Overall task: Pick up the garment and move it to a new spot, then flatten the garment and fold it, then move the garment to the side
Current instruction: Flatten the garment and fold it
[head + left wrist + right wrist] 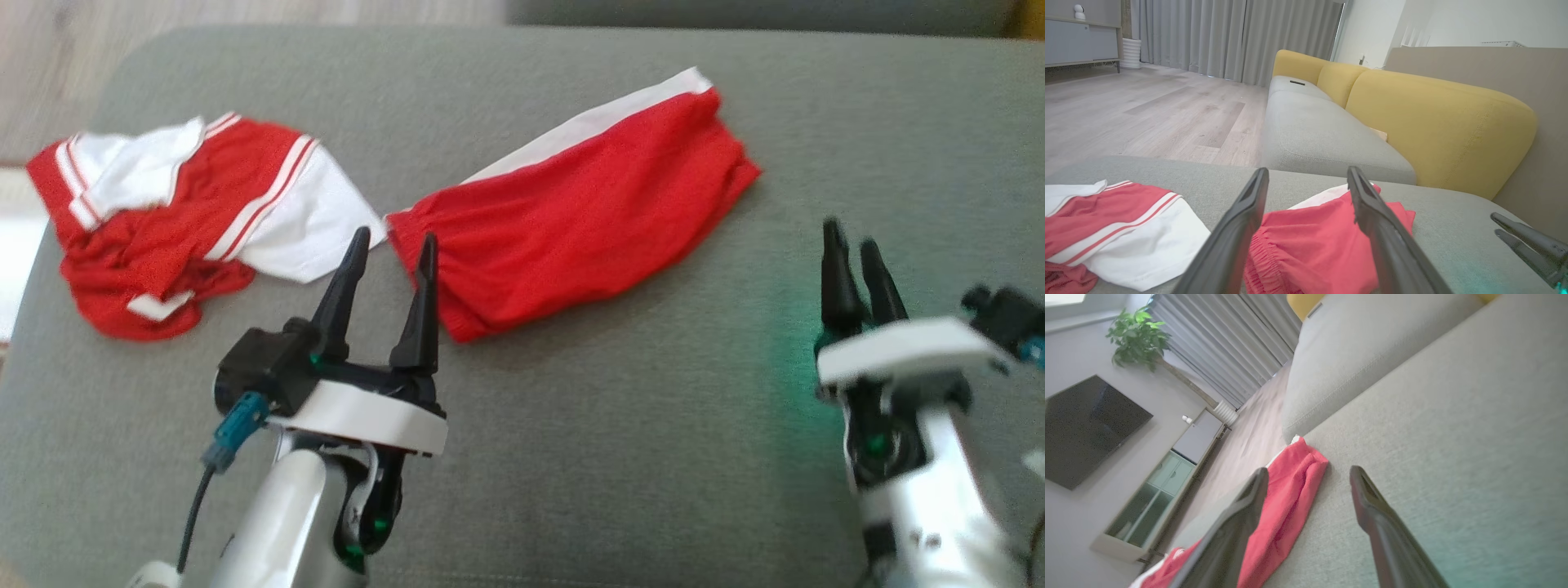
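A red garment (571, 212) with a white side band lies folded flat on the grey cushion (620, 425), slanting from centre toward the upper right. My left gripper (393, 241) hovers open at its near left corner, fingertips just short of the gathered waistband. In the left wrist view the garment (1314, 245) shows between the spread fingers of that gripper (1307, 171). My right gripper (851, 237) stands open over bare cushion, to the right of the garment and apart from it. In the right wrist view that gripper (1308, 471) frames the garment's (1286, 498) far end.
A second garment (180, 220), red with white stripes and panels, lies crumpled at the cushion's left end (1126, 232). Beyond are a yellow sofa back (1437, 122), another grey seat (1314, 134) and wooden floor (1147, 110). Bare cushion stretches along the front and right.
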Controlling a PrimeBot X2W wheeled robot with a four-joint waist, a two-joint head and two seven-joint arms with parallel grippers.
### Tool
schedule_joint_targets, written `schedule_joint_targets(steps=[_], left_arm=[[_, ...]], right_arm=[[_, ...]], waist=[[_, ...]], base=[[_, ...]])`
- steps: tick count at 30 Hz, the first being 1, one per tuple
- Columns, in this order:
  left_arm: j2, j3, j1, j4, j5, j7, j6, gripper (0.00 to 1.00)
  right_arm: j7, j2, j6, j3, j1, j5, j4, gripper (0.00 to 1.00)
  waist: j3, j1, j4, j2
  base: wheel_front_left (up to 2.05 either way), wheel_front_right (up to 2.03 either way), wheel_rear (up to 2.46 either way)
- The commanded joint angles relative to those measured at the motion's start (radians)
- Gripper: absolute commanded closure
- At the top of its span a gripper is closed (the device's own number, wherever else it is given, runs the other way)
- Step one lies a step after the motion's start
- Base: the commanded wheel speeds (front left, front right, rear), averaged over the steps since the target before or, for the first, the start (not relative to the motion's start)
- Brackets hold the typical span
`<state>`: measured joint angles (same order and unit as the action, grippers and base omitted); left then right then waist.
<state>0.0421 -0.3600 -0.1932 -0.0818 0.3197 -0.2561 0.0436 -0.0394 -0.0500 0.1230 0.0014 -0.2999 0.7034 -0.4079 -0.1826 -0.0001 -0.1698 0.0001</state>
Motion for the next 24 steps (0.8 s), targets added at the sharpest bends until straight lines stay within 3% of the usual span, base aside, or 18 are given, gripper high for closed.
schedule_joint_targets(steps=[1,12,24], left_arm=[[0.008,0.021,-0.042,0.028,0.007,-0.006,-0.003,0.0],[0.008,-0.024,-0.092,0.034,0.048,-0.006,0.01,0.0],[0.008,-0.027,-0.094,0.056,0.054,-0.006,0.024,0.0]], right_arm=[[0.015,0.0,0.008,0.028,-0.065,0.049,0.003,0.0],[0.098,0.0,0.008,-0.007,-0.336,0.244,-0.349,0.0],[0.058,0.0,0.008,-0.022,-0.494,0.184,-0.697,0.0]], waist=[[-0.042,0.0001,-0.04,-0.0001],[-0.114,0.0001,-0.153,-0.0001],[-0.118,0.0001,-0.188,-0.0001]], base=[[0.0,0.0,0.0],[0.0,0.0,0.0],[0.0,0.0,0.0]])
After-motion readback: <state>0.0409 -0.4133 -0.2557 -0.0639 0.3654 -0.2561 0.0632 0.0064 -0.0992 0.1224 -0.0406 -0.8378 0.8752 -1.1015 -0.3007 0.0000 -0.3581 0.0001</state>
